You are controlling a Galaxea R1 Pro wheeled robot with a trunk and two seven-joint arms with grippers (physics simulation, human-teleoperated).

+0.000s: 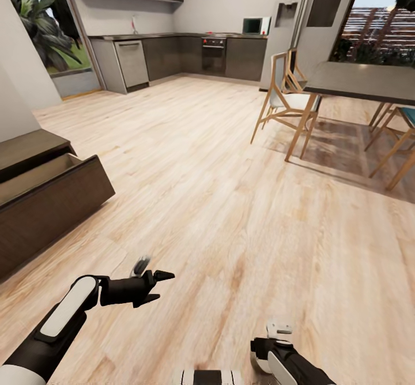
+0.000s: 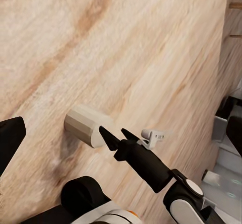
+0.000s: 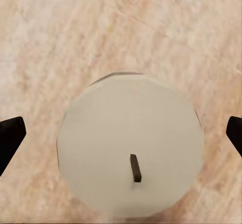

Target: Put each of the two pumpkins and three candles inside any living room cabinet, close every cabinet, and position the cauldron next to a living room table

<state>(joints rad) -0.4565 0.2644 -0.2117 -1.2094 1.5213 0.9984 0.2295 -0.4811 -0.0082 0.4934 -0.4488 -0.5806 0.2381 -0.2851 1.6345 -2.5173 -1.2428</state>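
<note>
Legible text, labels, brands, numbers, signs: none. Kitchen appliances at the upper frame are too small to show any markings.

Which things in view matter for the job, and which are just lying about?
For the job:
candle
dark cabinet, drawer pulled open

Just about:
tall table with wooden legs
chairs
kitchen units
microwave
</note>
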